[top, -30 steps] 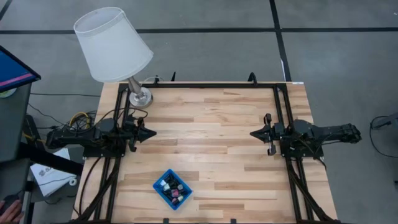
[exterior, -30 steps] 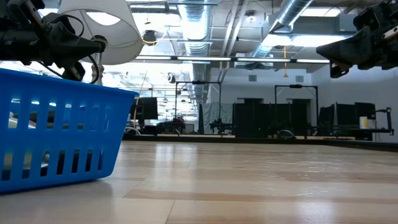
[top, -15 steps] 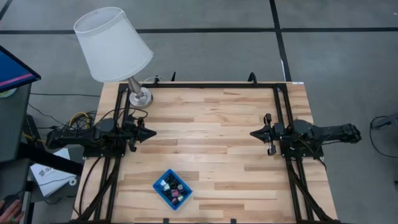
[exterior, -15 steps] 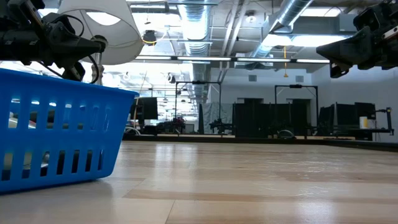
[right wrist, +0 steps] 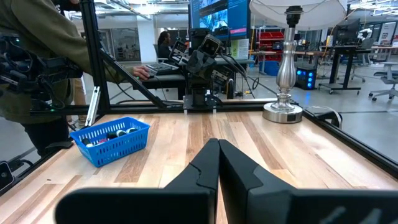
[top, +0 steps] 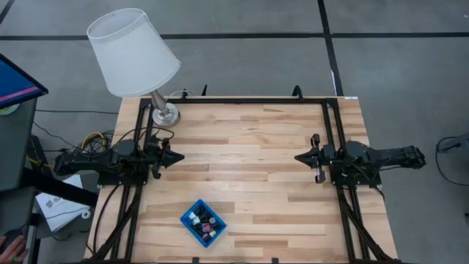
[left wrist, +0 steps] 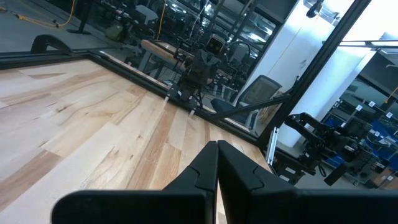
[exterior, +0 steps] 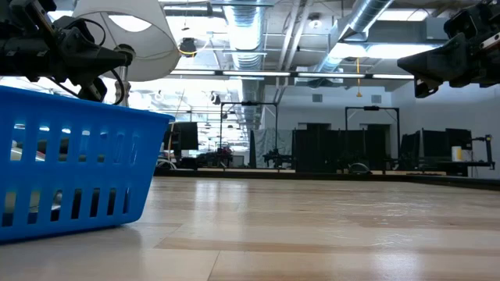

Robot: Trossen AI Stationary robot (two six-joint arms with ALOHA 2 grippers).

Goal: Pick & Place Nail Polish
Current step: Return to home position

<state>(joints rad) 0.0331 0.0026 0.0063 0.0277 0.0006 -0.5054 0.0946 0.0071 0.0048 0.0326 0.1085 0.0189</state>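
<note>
Several small nail polish bottles (top: pixel 201 221) with dark caps lie inside a square blue basket (top: pixel 187 225) near the table's near edge, left of centre; the basket also shows in the right wrist view (right wrist: pixel 112 140) and the low view (exterior: pixel 70 164). My left gripper (top: pixel 179 156) hovers shut and empty at the table's left side. My right gripper (top: pixel 297 157) hovers shut and empty at the right side. Both point toward the table's middle, level. Their shut fingers show in the wrist views (left wrist: pixel 217 163) (right wrist: pixel 219 158).
A lamp with a white shade (top: pixel 132 51) stands on a silver base (top: pixel 165 114) at the far left corner. The bare wood table top (top: pixel 242 161) lies between the grippers. A person (right wrist: pixel 37 56) stands beyond the table's left side.
</note>
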